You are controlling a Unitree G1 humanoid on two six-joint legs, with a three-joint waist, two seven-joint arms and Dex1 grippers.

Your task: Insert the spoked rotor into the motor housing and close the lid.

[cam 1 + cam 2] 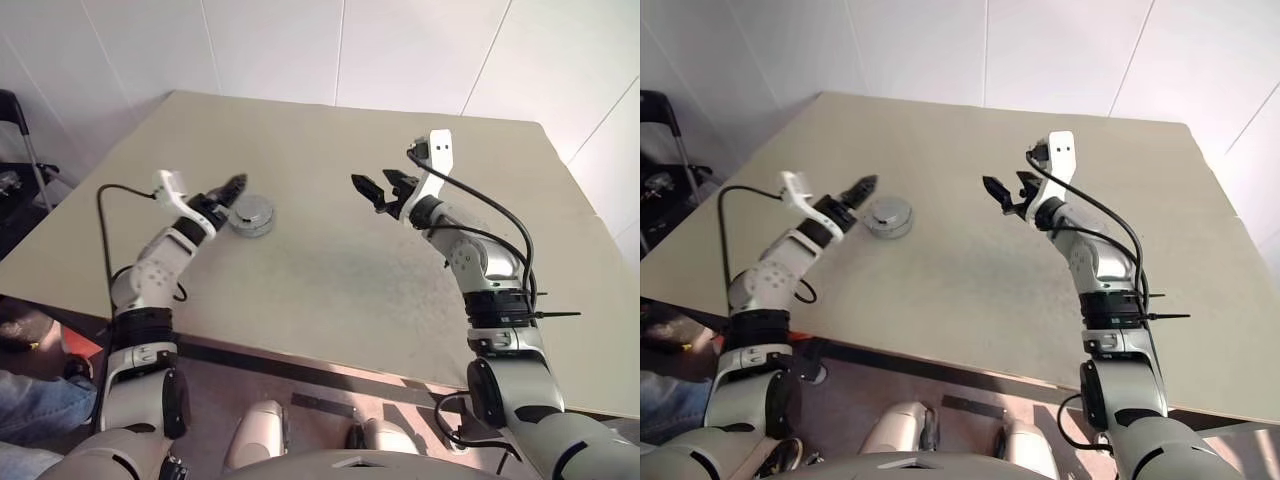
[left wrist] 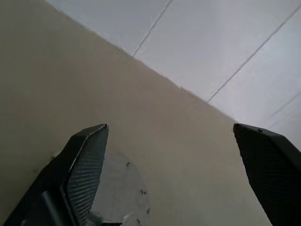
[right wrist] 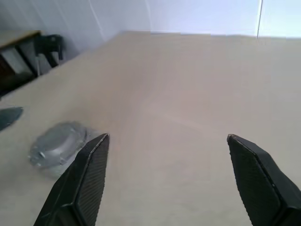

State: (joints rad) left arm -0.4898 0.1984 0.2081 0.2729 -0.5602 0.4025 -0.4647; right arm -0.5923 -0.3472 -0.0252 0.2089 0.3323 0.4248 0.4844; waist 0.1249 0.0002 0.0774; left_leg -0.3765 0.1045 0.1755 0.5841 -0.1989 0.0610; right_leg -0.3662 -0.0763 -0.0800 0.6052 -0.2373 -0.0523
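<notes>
Motor housing [image 1: 251, 215] sits on the table [image 1: 330, 270] toward its left side with the grey lid [image 1: 887, 212] seated on top, apparently done, which would explain why left gripper [image 1: 236, 186] and right gripper [image 1: 377, 189] hang spread and empty, the left just beside it, the right well apart.

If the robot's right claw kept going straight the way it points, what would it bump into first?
Probably nothing on the table. The open right gripper points toward the left gripper; that would likely be first. The closed motor housing sits lower, though depth is hard to judge.
</notes>
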